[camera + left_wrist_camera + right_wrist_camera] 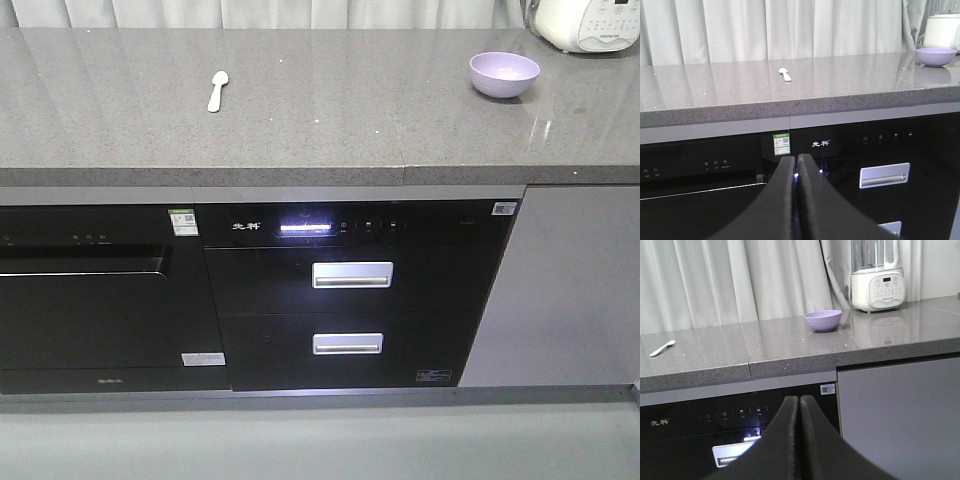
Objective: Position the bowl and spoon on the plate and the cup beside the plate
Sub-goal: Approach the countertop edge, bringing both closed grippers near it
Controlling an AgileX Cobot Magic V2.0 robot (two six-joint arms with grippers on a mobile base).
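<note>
A small lavender bowl [504, 74] stands upright at the right of the grey stone counter; it also shows as the bowl [936, 56] and the bowl [823, 320]. A pale spoon [217, 90] lies flat on the counter left of centre, seen too as the spoon [785, 74] and the spoon [662, 347]. The plate and the cup are out of view. My left gripper [796, 161] and my right gripper [799, 401] are both shut and empty, held up in front of the counter, above counter height and well away from bowl and spoon.
A white blender [586, 22] sits at the counter's far right corner, close behind the bowl. It [877, 274] stands by the curtain. Under the counter are black appliances with silver drawer handles [352, 274], and a grey cabinet door [575, 285].
</note>
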